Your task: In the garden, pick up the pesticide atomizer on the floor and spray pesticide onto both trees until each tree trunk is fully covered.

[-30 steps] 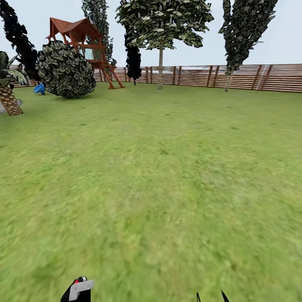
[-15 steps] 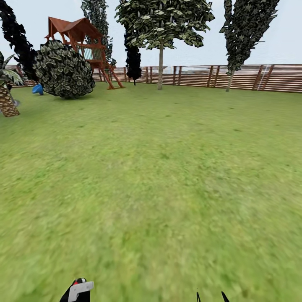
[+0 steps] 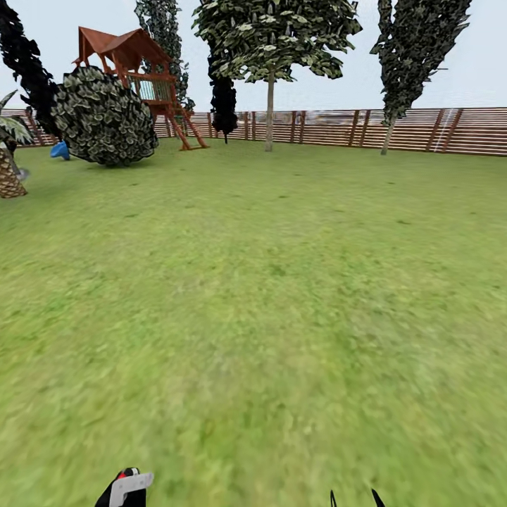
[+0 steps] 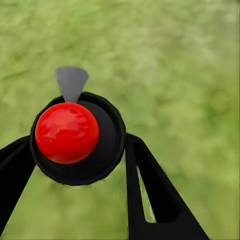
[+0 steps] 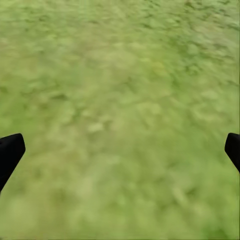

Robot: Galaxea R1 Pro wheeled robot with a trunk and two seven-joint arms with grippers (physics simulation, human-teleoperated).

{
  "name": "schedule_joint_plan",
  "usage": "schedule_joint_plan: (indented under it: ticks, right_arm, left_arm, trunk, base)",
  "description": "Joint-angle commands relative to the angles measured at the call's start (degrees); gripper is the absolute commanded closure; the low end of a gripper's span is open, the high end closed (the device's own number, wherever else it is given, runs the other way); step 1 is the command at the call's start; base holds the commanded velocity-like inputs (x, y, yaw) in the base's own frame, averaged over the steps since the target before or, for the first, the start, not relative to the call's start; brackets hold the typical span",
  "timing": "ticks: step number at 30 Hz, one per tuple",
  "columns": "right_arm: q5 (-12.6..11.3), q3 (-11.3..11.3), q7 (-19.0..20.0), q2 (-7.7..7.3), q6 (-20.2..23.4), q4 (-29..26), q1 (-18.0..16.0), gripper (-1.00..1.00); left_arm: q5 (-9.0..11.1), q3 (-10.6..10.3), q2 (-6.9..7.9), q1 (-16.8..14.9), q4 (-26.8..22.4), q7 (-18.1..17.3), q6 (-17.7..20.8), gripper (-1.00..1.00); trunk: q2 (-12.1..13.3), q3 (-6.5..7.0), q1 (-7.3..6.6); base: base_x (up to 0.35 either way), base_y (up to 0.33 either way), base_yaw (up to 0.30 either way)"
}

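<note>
Left gripper (image 4: 75,165) has its fingers (image 4: 155,195) closed around the atomizer (image 4: 77,137), seen in the left wrist view as a black round body with a red ball top and a grey nozzle sticking out over the grass (image 4: 175,65). In the head view the atomizer (image 3: 125,487) peeks in at the bottom left edge, grey nozzle and a bit of red showing. Right gripper (image 5: 120,145) holds nothing, fingers (image 5: 10,152) spread wide with grass (image 5: 120,100) between them; its two tips (image 3: 354,499) show at the bottom edge of the head view. Open lawn (image 3: 267,296) stretches ahead. Far off by the wooden fence (image 3: 422,130) stand two trees: one with a broad crown and pale trunk (image 3: 270,113), another narrow one (image 3: 389,127) to its right. A round bush (image 3: 104,118) sits left, with a red-roofed playhouse (image 3: 144,70) behind it, a blue object (image 3: 60,150) beside the bush and a palm stump (image 3: 8,179) at the left edge.
</note>
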Motion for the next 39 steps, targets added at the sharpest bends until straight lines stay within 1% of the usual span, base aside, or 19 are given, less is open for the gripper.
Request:
schedule_joint_plan:
  ticks: [1, 10, 39]
  right_arm:
    - [-0.01, 0.01, 0.0, 0.02, 0.0, 0.0, 0.0, -1.0]
    - [-0.01, 0.01, 0.0, -0.01, 0.01, 0.0, 0.0, -1.0]
    - [0.0, 0.01, 0.0, -0.02, 0.0, 0.0, 0.0, -1.0]
  left_arm:
    - [0.0, 0.0, 0.0, 0.0, -0.02, 0.01, 0.0, 1.0]
    - [0.22, 0.07, 0.09, 0.0, -0.01, 0.01, -0.06, 1.0]
    - [0.06, 0.05, 0.09, 0.0, -0.05, 0.06, -0.08, 1.0]
  trunk:
    - [0.0, 0.0, 0.0]
    - [0.0, 0.0, 0.0]
    - [0.0, 0.0, 0.0]
  base:
    - [0.336, 0.0, 0.0]
    - [0.337, 0.0, 0.0]
    - [0.336, 0.0, 0.0]
